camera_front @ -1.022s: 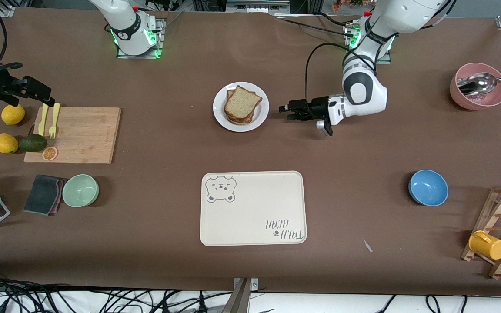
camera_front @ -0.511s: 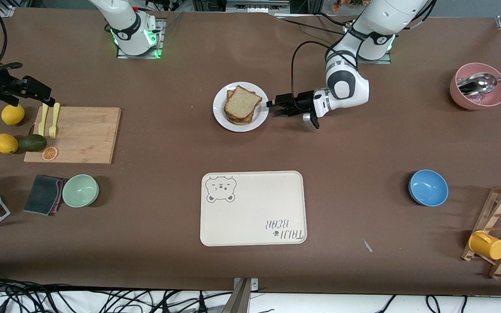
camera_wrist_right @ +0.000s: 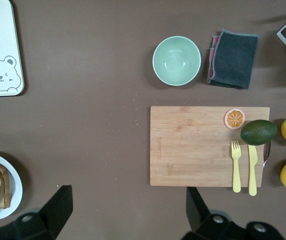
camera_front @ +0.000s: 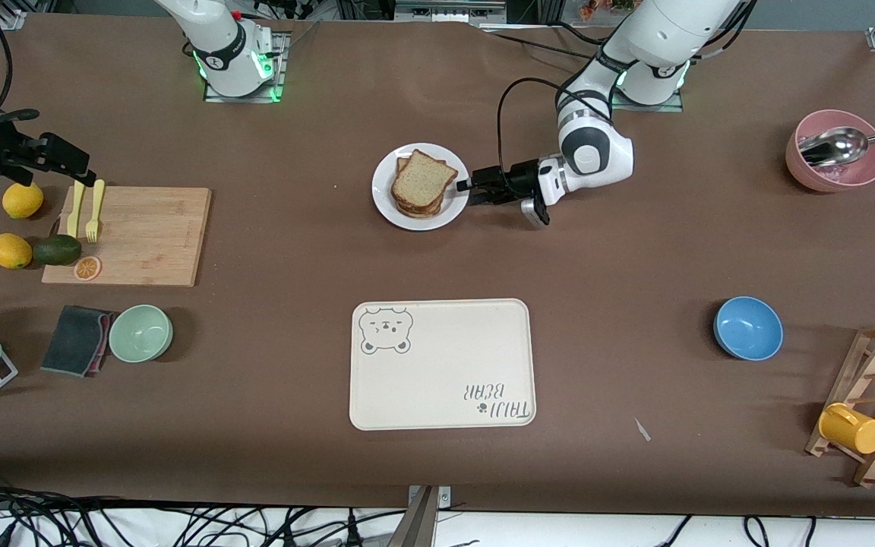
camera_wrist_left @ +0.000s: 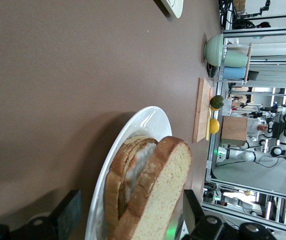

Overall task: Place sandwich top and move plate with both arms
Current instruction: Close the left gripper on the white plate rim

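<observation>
The sandwich top [camera_front: 423, 179] lies on a stacked sandwich on the white plate [camera_front: 388, 209], mid-table toward the robots' bases. My left gripper [camera_front: 468, 191] sits low at the plate's edge on the left arm's side. In the left wrist view its open fingers [camera_wrist_left: 69, 212] straddle the plate [camera_wrist_left: 143, 122] and the sandwich top [camera_wrist_left: 165, 200] without gripping. My right gripper [camera_front: 82, 171] hangs open and waiting over the cutting board's end. Its wrist view shows its fingers [camera_wrist_right: 58, 205] wide apart above bare table, with the plate [camera_wrist_right: 14, 187] at the edge.
A cream bear tray [camera_front: 441, 365] lies nearer the camera than the plate. A blue bowl [camera_front: 747, 327], a pink bowl with a spoon [camera_front: 836, 152] and a mug rack [camera_front: 874, 414] stand at the left arm's end. A cutting board [camera_front: 141, 235], a green bowl [camera_front: 140, 333] and fruit sit at the right arm's end.
My left gripper has slid across the table toward the plate and now reaches its rim. The right arm has not moved.
</observation>
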Available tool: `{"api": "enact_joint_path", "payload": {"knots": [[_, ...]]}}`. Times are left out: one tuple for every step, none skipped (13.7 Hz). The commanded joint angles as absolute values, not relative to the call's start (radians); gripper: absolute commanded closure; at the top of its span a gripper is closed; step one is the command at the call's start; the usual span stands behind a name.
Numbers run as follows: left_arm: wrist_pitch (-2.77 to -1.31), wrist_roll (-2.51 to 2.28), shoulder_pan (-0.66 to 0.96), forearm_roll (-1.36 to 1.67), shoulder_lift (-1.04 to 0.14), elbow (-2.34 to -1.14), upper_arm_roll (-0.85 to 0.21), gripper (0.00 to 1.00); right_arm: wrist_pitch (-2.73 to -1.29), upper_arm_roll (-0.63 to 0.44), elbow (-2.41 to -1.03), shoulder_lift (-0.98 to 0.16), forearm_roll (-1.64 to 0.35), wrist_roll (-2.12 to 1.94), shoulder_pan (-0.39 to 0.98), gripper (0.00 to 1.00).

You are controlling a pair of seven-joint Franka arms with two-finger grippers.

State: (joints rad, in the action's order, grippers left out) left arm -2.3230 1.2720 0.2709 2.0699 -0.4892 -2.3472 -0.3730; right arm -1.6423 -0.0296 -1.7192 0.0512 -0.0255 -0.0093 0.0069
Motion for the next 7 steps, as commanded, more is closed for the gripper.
{"api": "enact_joint_path", "payload": {"knots": [[-2.345, 1.362, 0.278, 2.126, -0.535, -2.319, -0.374, 0.11, -1.635, -0.034, -1.712, 0.057, -0.015, -0.005, 0.015, 0.0], [-2.345, 1.379, 0.278, 2.138, -0.546, -2.313, -0.374, 0.12, -1.635, -0.034, -1.712, 0.057, -0.015, -0.005, 0.015, 0.0], [-2.345, 1.384, 0.278, 2.14, -0.548, -2.312, -0.376, 0.15, -1.635, -0.034, -1.712, 0.057, -0.017, -0.005, 0.015, 0.0], [-2.345, 1.384, 0.278, 2.14, -0.548, -2.31, -0.376, 0.21, -1.635, -0.034, -1.712, 0.057, -0.017, -0.005, 0.015, 0.0], [-2.345, 1.384, 0.278, 2.143, -0.548, -2.31, -0.376, 0.26, -1.635, -0.034, -1.712, 0.057, -0.017, -0.005, 0.015, 0.0], [-2.345, 1.384, 0.278, 2.144, -0.548, -2.31, -0.376, 0.3, -1.634, -0.032, -1.712, 0.058, -0.017, -0.005, 0.017, 0.0], [-2.345, 1.384, 0.278, 2.145, -0.548, -2.31, -0.376, 0.34, -1.629, -0.032, -1.712, 0.057, -0.017, -0.003, 0.015, 0.0]]}}
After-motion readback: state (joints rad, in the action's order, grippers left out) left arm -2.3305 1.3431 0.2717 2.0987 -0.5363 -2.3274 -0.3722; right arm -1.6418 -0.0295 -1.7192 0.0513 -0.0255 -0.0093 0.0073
